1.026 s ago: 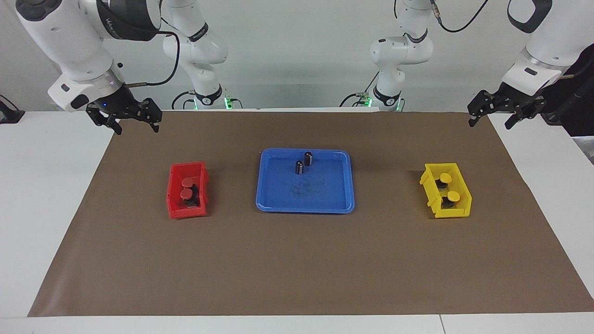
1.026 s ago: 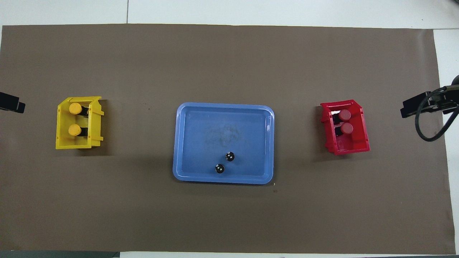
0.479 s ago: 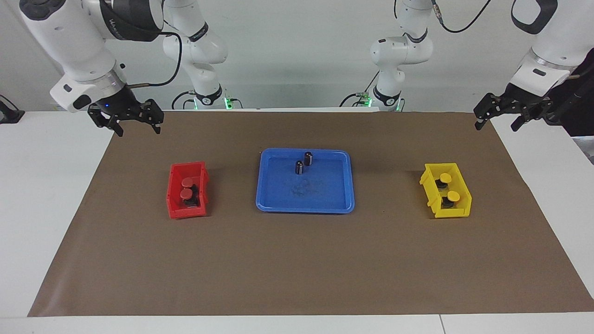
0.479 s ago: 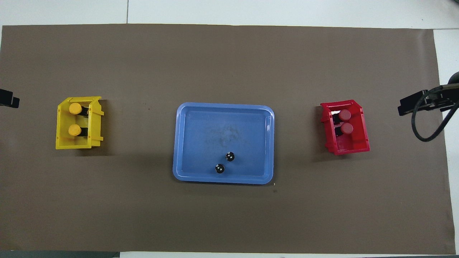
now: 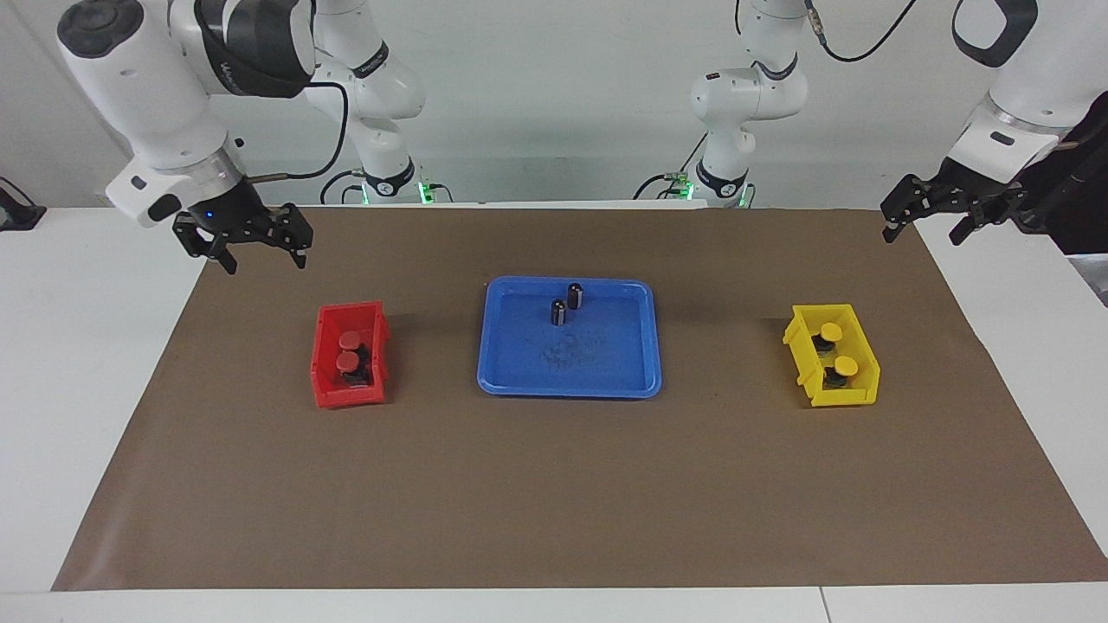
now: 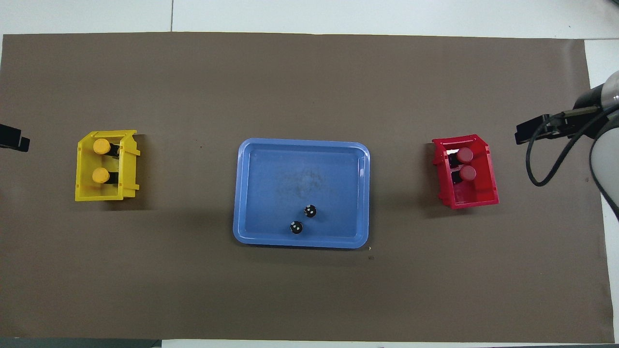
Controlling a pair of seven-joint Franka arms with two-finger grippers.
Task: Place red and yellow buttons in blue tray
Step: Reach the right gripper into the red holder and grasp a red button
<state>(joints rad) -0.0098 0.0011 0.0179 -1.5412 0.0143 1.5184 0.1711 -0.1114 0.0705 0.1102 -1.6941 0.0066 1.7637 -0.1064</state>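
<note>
Two red buttons (image 5: pixel 348 350) (image 6: pixel 466 164) sit in a small red bin (image 5: pixel 325 394) (image 6: pixel 476 199) toward the right arm's end of the table. Two yellow buttons (image 5: pixel 837 349) (image 6: pixel 100 160) sit in a small yellow bin (image 5: pixel 844 398) (image 6: pixel 104 195) toward the left arm's end. Between the bins lies the blue tray (image 5: pixel 567 389) (image 6: pixel 271 188). My right gripper (image 5: pixel 264 264) hangs open and empty over the mat's edge near the red bin. My left gripper (image 5: pixel 920 235) hangs open and empty over the mat's corner near the yellow bin.
Two small dark capless cylinders (image 5: pixel 567 304) (image 6: pixel 303 219) stand in the blue tray, at its side nearer the robots. A brown mat (image 5: pixel 554 493) covers most of the white table. The right arm's cable (image 6: pixel 537 174) loops over the mat beside the red bin.
My right gripper has come down a little and moved in toward the red bin. The left gripper has only shifted slightly. Buttons, bins and tray have not moved.
</note>
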